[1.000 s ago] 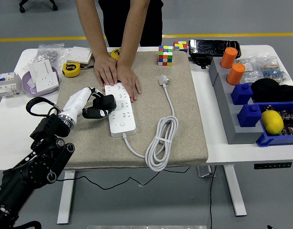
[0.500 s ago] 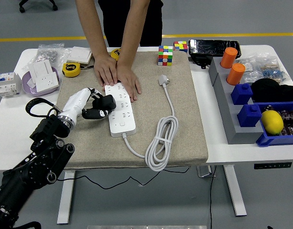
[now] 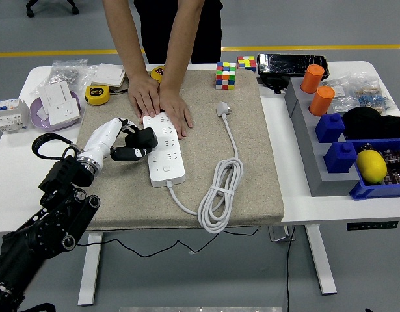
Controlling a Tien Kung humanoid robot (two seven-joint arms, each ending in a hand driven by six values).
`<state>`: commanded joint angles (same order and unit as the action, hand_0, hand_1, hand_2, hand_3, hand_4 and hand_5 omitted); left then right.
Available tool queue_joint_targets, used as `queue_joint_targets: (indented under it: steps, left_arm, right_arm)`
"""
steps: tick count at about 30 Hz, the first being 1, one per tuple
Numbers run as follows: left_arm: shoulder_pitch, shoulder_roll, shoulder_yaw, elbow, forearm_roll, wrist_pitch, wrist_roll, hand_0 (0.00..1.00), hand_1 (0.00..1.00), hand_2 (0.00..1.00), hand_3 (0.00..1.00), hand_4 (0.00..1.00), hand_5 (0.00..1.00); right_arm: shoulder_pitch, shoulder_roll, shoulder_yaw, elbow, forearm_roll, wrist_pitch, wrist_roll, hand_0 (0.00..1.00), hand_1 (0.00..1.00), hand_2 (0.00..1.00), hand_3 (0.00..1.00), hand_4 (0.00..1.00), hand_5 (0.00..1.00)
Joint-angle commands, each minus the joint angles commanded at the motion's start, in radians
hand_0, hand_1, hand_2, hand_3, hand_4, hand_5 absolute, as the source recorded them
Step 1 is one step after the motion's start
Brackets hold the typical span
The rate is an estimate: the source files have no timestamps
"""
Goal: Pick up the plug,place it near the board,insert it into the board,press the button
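Left robot hand point(image 3: 131, 144) curls its fingers around a black plug point(image 3: 142, 138), touching the power strip point(image 3: 163, 149) at its nine o'clock edge. At twelve o'clock, a person's hands point(image 3: 162, 101) press the strip's far end, probably steadying it for insertion.

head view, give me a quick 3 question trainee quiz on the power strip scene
1. True or false: the person's hands rest on the far end of the power strip.
2. Where does the white plug lie? A) in the left robot hand B) on the mat, right of the strip C) in the blue bin
3. Fill in: the left robot hand holds a ____ object at the strip's left edge.

Key: 1 true; 2 B; 3 black
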<state>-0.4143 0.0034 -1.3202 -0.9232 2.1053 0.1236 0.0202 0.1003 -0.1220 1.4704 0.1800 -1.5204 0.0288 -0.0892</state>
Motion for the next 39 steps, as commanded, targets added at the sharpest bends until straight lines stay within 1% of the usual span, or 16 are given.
queue_joint_targets:
  steps: [5,7,9,12,17,20,25,28,29,35,36,39]
  left_arm:
    - [0.016,0.017,-0.040,-0.053,-0.004,-0.003,0.000,0.857,0.729,0.430,0.305,0.487,0.144]
    - [0.021,0.029,-0.055,-0.081,-0.006,-0.002,-0.001,0.857,0.729,0.430,0.305,0.487,0.144]
    - [0.022,0.042,-0.064,-0.097,-0.007,-0.001,-0.001,0.857,0.729,0.430,0.305,0.487,0.144]
    - [0.021,0.064,-0.075,-0.090,-0.005,-0.001,0.000,0.853,0.729,0.432,0.304,0.489,0.143]
    - [0.031,0.084,-0.070,-0.060,-0.010,-0.004,-0.001,0.851,0.730,0.434,0.309,0.494,0.145]
    - [0.039,0.087,-0.056,-0.042,-0.015,-0.005,-0.002,0.851,0.730,0.434,0.309,0.494,0.145]
    - [0.046,0.082,-0.040,-0.008,-0.016,-0.006,-0.007,0.849,0.732,0.437,0.316,0.499,0.151]
    - [0.047,0.082,-0.032,-0.004,-0.020,-0.007,-0.008,0.849,0.732,0.437,0.316,0.499,0.151]
    - [0.047,0.081,-0.030,-0.003,-0.022,-0.007,-0.009,0.847,0.747,0.464,0.352,0.548,0.163]
    - [0.048,0.077,-0.027,-0.002,-0.029,-0.020,-0.012,0.847,0.747,0.464,0.352,0.548,0.163]
    - [0.049,0.077,-0.027,-0.001,-0.030,-0.022,-0.012,0.858,0.825,0.660,0.514,0.852,0.198]
    - [0.049,0.077,-0.027,0.002,-0.029,-0.025,-0.011,0.858,0.825,0.660,0.514,0.852,0.198]
  right_arm:
    - [0.001,0.001,0.001,0.000,0.002,-0.001,0.000,0.830,0.759,0.755,0.785,0.998,0.856]
    - [0.001,0.002,0.004,0.000,0.000,-0.001,-0.001,0.830,0.759,0.755,0.785,0.998,0.856]
    - [0.000,0.002,0.004,0.000,0.001,-0.001,-0.001,0.830,0.759,0.755,0.785,0.998,0.856]
    - [0.001,0.001,0.005,0.000,0.001,-0.001,-0.001,0.830,0.759,0.755,0.785,0.998,0.854]
    - [0.000,0.002,0.004,0.000,0.004,-0.002,0.000,0.830,0.759,0.755,0.785,0.998,0.851]
    - [-0.001,0.002,0.004,0.000,0.004,-0.002,0.000,0.830,0.759,0.755,0.785,0.998,0.851]
    - [-0.001,0.000,0.003,0.000,0.005,-0.002,0.000,0.830,0.759,0.756,0.786,0.998,0.850]
    - [0.000,0.000,0.000,0.000,0.007,-0.003,-0.001,0.830,0.759,0.756,0.786,0.998,0.850]
    - [-0.001,-0.001,0.000,0.000,0.007,-0.003,-0.002,0.830,0.759,0.756,0.785,0.998,0.850]
    - [-0.002,-0.001,0.001,0.000,0.006,-0.004,-0.003,0.830,0.759,0.756,0.785,0.998,0.850]
    - [-0.002,-0.001,0.000,0.000,0.007,-0.004,-0.003,0.830,0.759,0.756,0.785,0.998,0.850]
    - [-0.001,0.000,-0.002,0.000,0.008,-0.004,-0.002,0.830,0.759,0.756,0.785,0.998,0.850]
